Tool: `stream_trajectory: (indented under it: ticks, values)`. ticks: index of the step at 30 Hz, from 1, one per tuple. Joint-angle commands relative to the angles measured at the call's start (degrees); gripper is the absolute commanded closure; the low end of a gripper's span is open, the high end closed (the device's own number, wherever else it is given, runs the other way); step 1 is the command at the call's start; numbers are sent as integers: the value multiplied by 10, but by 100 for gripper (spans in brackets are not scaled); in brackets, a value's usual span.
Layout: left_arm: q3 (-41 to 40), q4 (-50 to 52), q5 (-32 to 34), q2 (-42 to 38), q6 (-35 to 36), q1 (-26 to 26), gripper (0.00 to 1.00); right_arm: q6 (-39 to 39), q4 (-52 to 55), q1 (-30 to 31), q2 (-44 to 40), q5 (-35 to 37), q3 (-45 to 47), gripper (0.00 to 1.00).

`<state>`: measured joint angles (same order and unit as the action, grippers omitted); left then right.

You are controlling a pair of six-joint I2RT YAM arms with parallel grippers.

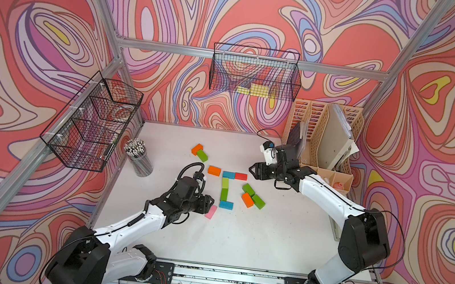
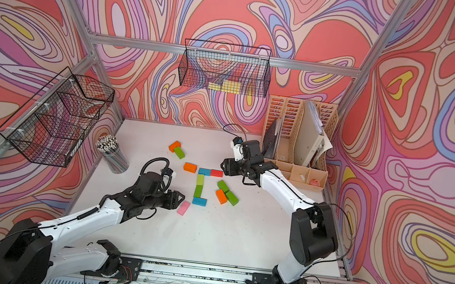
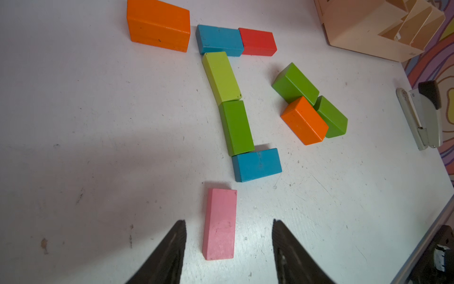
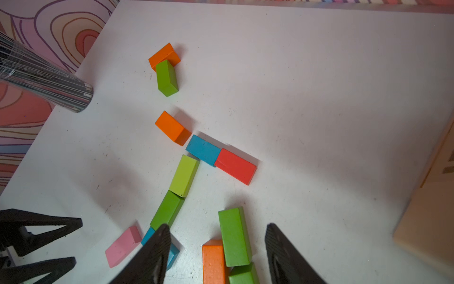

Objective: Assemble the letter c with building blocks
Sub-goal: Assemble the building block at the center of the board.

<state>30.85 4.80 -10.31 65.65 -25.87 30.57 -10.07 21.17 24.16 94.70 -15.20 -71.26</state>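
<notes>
Showing my left gripper with fingers spread; in its wrist view the pink block lies between them, untouched, flat on the table at 7 o'clock of the lower blue block. From there a dark green block and a light green block run toward 12 o'clock to the upper blue block, which the red block touches at 3 o'clock. My right gripper, fingers spread and empty, hangs near the red block, at its 3 o'clock.
</notes>
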Motion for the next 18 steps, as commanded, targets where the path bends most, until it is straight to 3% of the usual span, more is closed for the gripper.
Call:
stream_trajectory:
  ticks: [1, 18]
  values:
    - [13, 48, 32, 7, -12, 23, 39, -34, 24, 2, -13, -5, 18, 35]
    - [61, 72, 55, 111, 18, 61, 48, -37, 15, 3, -22, -35, 40, 35]
